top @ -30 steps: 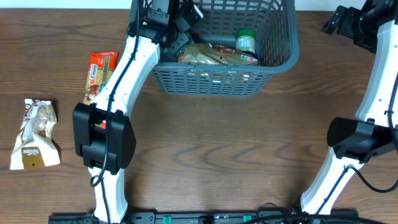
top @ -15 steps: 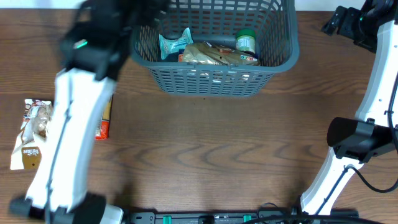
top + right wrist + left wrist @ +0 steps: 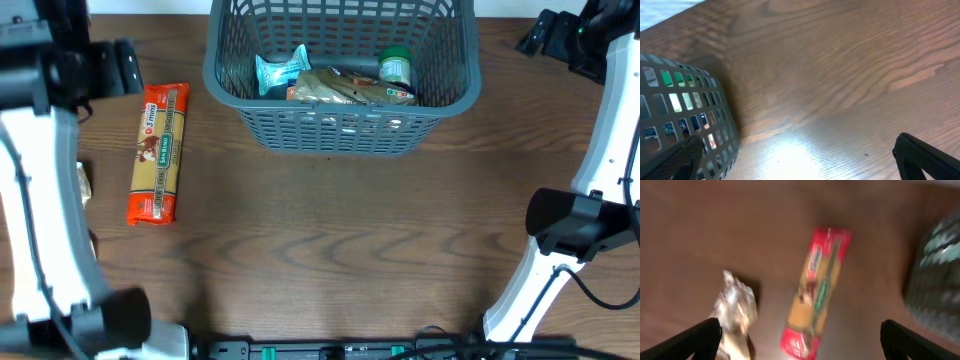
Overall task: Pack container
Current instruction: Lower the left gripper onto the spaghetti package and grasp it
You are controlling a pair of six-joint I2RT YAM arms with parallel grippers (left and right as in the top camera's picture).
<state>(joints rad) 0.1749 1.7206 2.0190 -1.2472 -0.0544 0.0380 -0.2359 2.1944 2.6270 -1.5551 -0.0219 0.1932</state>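
Container (image 3: pixel 685 117) corner left — wood table (image 3: pixel 840 75) right.

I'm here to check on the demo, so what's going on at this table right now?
A two-arm robot is packing food into the grey-blue basket. A teal packet, a brown packet and a green-lidded jar lie inside it. A red pasta packet and a crinkly snack bag lie on the table to its left, with the left gripper above them, fingers open and empty. The right gripper hangs open near the basket, holding nothing.
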